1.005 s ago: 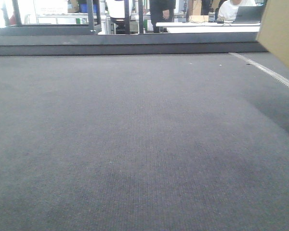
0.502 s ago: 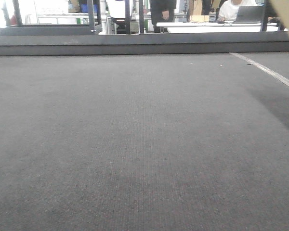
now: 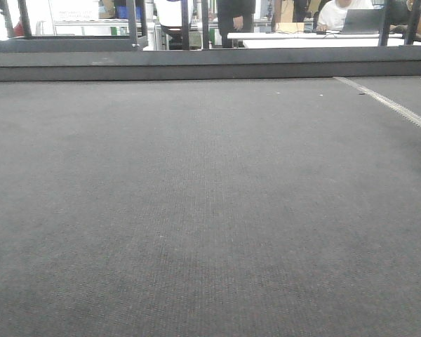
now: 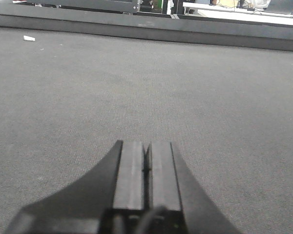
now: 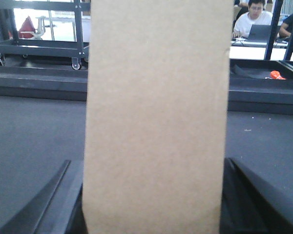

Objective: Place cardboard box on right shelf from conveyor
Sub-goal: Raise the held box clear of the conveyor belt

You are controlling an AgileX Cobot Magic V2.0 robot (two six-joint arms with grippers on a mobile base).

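1. Right gripper (image 5: 147,165): fingers (image 5: 44,204) clamped on the upright cardboard box (image 5: 156,97), at its 8 and 4 o'clock.
2. Left gripper (image 4: 146,148): fingers together, empty, over the conveyor (image 4: 146,87).

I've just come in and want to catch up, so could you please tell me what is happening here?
The right tool grips the cardboard box, upright between its fingers, with the conveyor behind it. The left tool is shut and empty over the belt. The box does not show in the front view, and it is not yet on any shelf.
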